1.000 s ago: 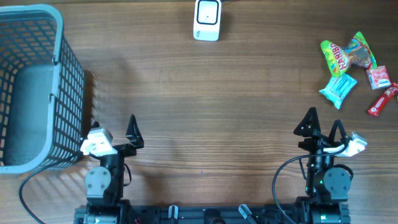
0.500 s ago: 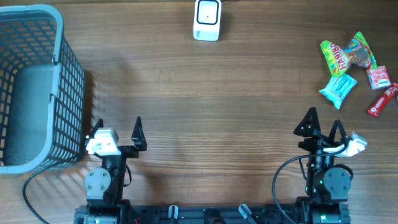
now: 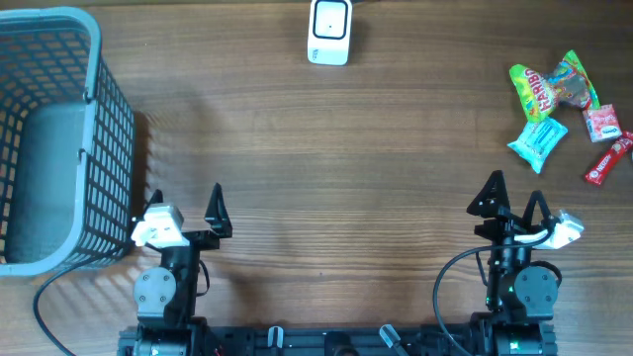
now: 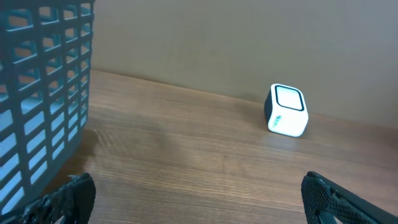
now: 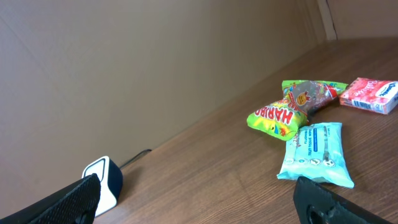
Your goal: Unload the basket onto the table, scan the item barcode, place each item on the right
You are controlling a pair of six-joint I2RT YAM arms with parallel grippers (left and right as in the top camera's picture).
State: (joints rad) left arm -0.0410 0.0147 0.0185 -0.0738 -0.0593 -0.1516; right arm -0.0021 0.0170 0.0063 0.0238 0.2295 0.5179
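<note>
Overhead view of a wooden table [image 3: 316,138] w/ two robot arms at the near edge. L gripper [image 3: 186,198] sits at the near left, jaws spread wide w/ nothing btwn them, just beside a grey-blue mesh basket [image 3: 99,119] that takes up the left side. R gripper [image 3: 514,191] sits at the near right, jaws likewise spread wide & holding nothing. A small white barcode scanner [image 3: 329,32] stands at the far edge near centre, well apart from both grippers. The items to scan lie flat in a cluster at the far right, also well apart from the grippers: a green Haribo bag [image 3: 534,89] against a multicolour bag [image 3: 574,84], a light blue pack [image 3: 538,141] just beside them, then a small pink pack [image 3: 604,123] & a red bar [image 3: 607,160] by the table's right edge. R wrist view shows the scanner at left, the packs at right
</note>
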